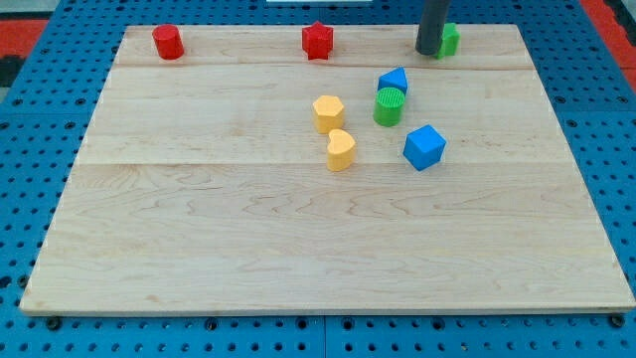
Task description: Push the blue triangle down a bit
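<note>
The blue triangle lies right of the board's middle, near the view's top, touching the green cylinder just below it. My tip is at the view's top, above and to the right of the blue triangle, apart from it. The tip stands right against a green block, which it partly hides.
A blue cube lies below and right of the green cylinder. A yellow hexagon and a yellow heart lie left of it. A red cylinder and a red star sit along the wooden board's top edge.
</note>
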Robot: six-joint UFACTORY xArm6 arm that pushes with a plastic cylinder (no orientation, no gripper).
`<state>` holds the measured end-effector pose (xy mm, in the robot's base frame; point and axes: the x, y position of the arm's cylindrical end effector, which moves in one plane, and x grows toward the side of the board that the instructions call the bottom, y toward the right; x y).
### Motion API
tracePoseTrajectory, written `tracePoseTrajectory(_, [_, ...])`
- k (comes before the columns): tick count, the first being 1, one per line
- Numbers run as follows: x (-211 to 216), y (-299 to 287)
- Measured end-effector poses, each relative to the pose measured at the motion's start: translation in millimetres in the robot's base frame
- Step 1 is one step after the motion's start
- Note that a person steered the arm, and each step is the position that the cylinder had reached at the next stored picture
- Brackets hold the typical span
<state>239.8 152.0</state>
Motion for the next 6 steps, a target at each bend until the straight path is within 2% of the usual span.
tracePoseTrajectory(2, [0.0, 0.2])
tracePoseTrajectory(4, [42.5, -0.3])
tracePoseTrajectory(6, [59.2, -63.4])
